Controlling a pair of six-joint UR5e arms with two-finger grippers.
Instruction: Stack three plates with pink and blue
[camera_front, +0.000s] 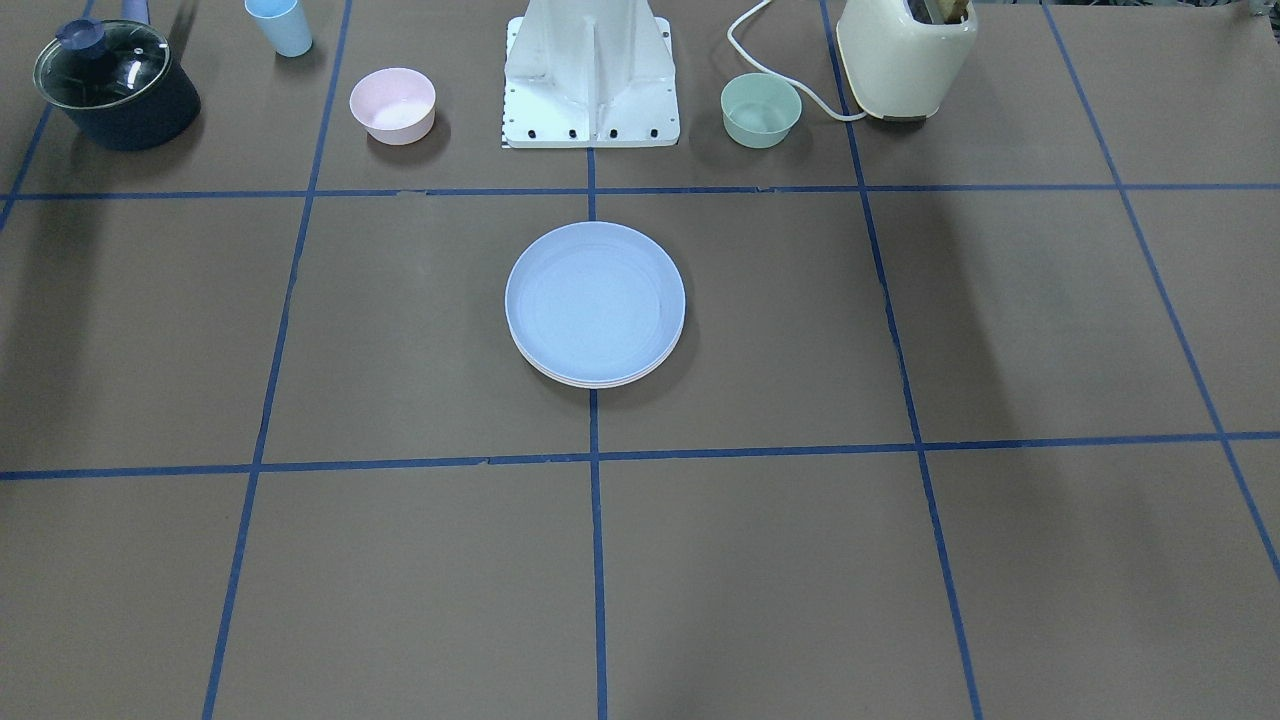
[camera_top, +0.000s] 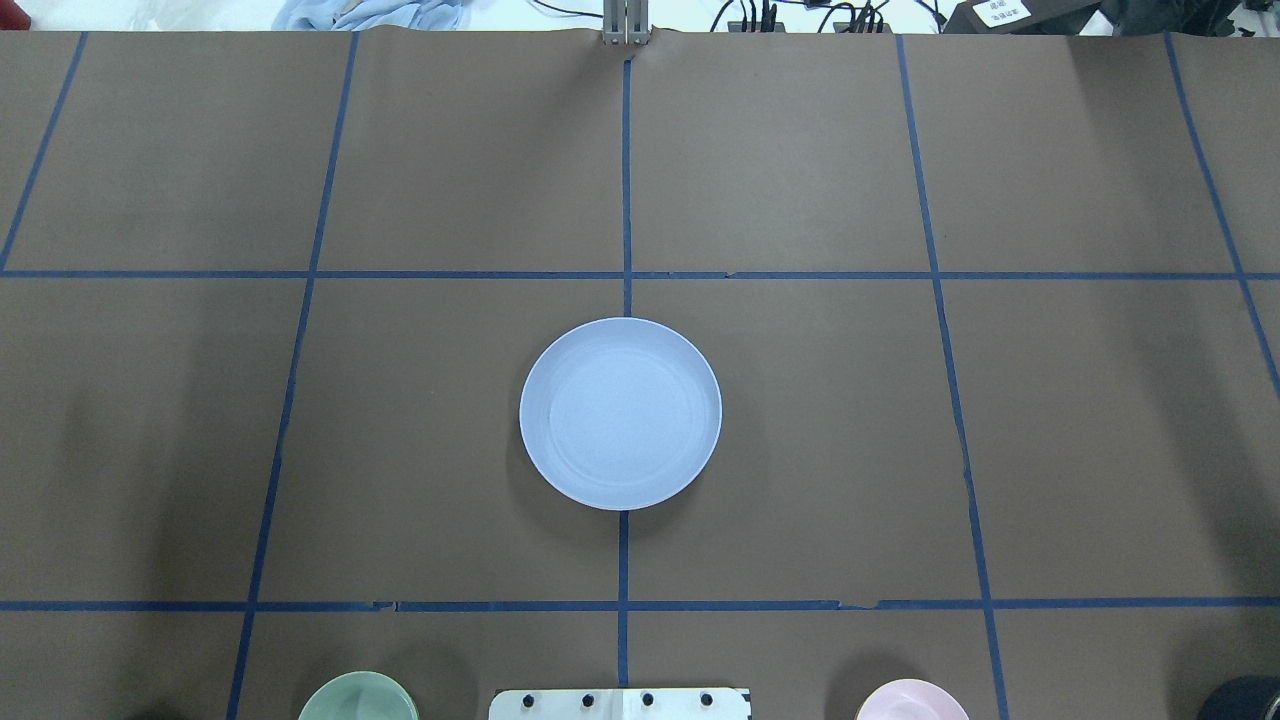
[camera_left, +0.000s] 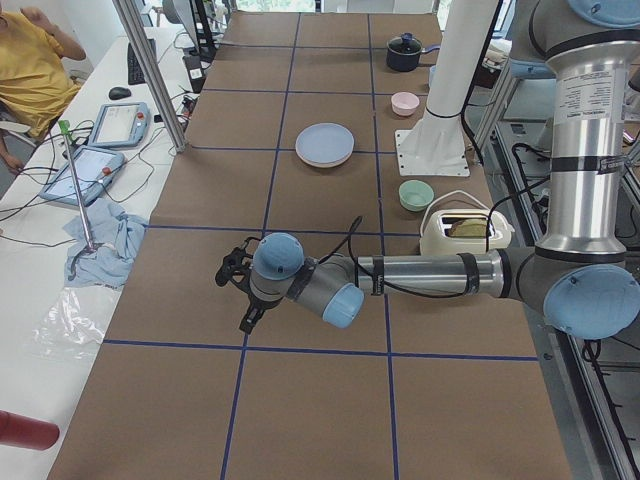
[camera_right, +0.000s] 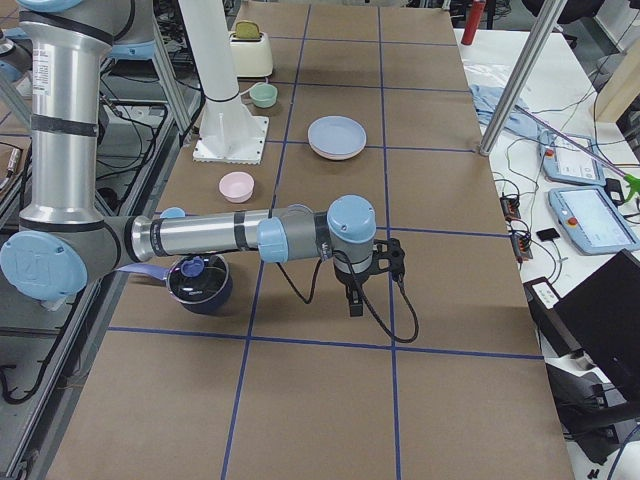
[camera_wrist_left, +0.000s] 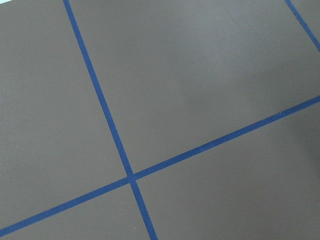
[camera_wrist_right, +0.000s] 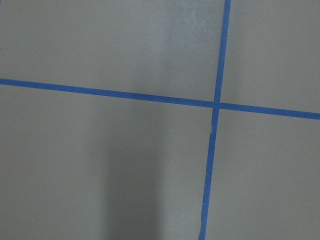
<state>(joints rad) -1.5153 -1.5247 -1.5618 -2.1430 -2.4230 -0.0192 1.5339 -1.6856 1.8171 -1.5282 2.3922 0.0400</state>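
Note:
The three plates lie in one stack at the middle of the table. The pale blue plate is on top and also shows in the overhead view. Thin pale pink and cream-white rims show under its near edge. Neither gripper touches the stack. My left gripper hangs over bare table far from the stack, seen only in the exterior left view. My right gripper likewise shows only in the exterior right view. Both are open. Both wrist views show only brown table and blue tape.
Near the robot base stand a small pink bowl, a mint-green bowl, a cream toaster, a dark pot with a glass lid and a blue cup. An operator sits beyond the table.

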